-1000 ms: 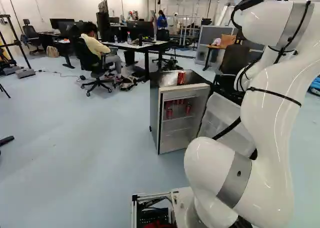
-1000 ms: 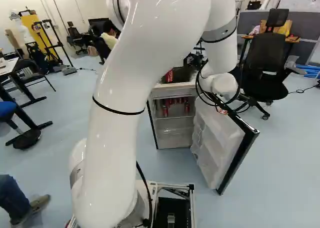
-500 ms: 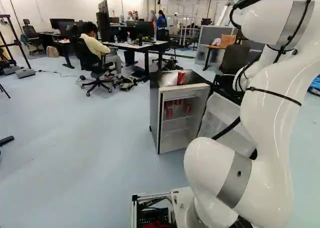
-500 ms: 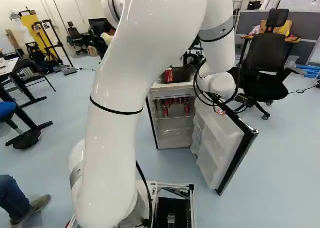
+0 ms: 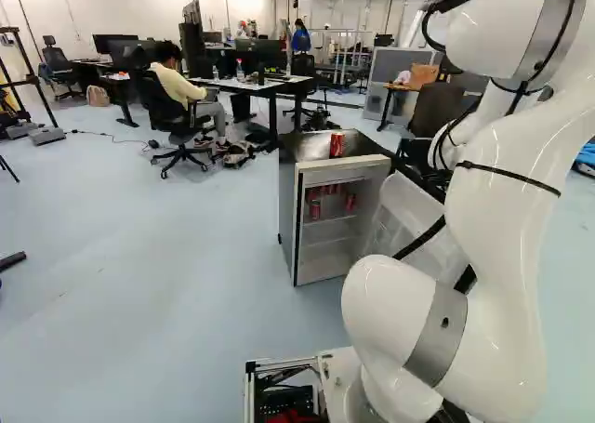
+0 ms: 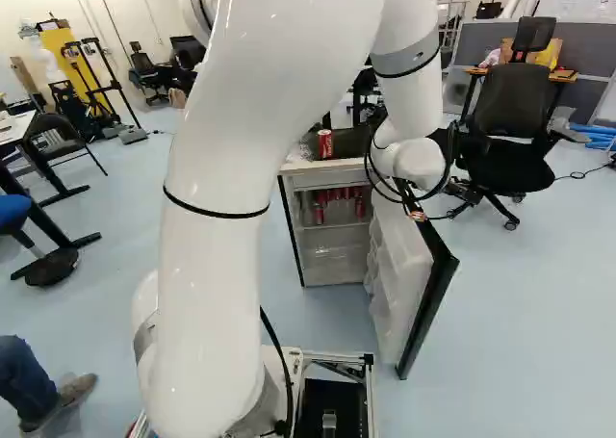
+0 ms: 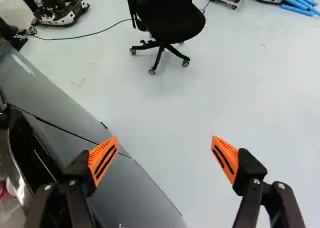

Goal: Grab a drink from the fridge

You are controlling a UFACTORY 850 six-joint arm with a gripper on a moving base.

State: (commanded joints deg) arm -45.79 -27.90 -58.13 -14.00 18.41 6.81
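In the right base view a small part of my gripper [image 6: 417, 213] shows below the white wrist, by the top of the fridge door [image 6: 399, 279]. The wrist view shows the gripper [image 7: 164, 158] open and empty, one finger over the door's dark outer face [image 7: 130, 193], the other over floor; whether it touches the door I cannot tell. The small fridge [image 5: 289, 209] stands open, its door swung out to one side. Several red cans [image 5: 315, 209] are on its upper shelf. Another red can [image 6: 325, 143] stands on top, beside clear plastic.
A black office chair [image 6: 510, 135] stands beyond the door, and also appears ahead of the gripper in the wrist view. Desks [image 5: 265, 85] and a seated person are behind the fridge. Blue tubes [image 7: 295, 0] lie farther off.
The upper arm and wrist have shifted left in the right base view. The fridge door has swung the same way, partly towards the fridge body. The base has not moved.
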